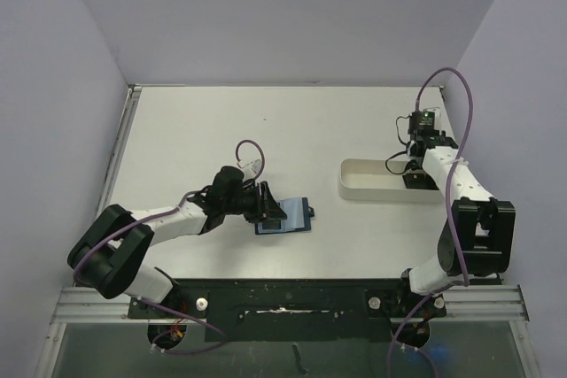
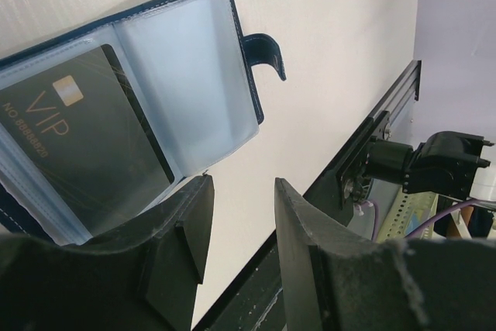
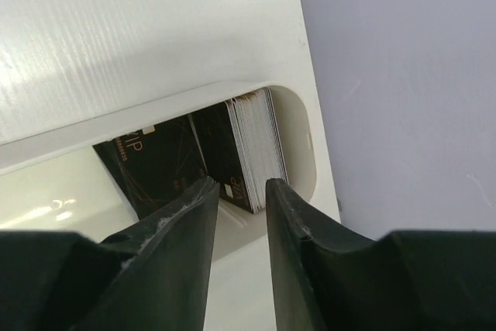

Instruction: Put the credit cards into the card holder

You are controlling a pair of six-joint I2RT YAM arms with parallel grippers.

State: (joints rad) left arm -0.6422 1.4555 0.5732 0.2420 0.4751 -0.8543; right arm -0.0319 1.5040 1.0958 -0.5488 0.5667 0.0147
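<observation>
The navy card holder (image 1: 289, 216) lies open on the table; in the left wrist view (image 2: 186, 75) a black VIP card (image 2: 85, 137) sits in its left clear pocket. My left gripper (image 2: 242, 191) is open and empty, at the holder's near edge, also seen from above (image 1: 266, 204). A stack of dark credit cards (image 3: 252, 149) stands on edge at the right end of the white tray (image 3: 302, 141), with another black card (image 3: 159, 160) leaning beside it. My right gripper (image 3: 239, 187) is open over the stack, in the tray's right end (image 1: 415, 176).
The long white oblong tray (image 1: 368, 181) stands right of centre. Purple cables loop from both arms. A black rail (image 1: 283, 294) runs along the near table edge. Grey walls close in the table on three sides.
</observation>
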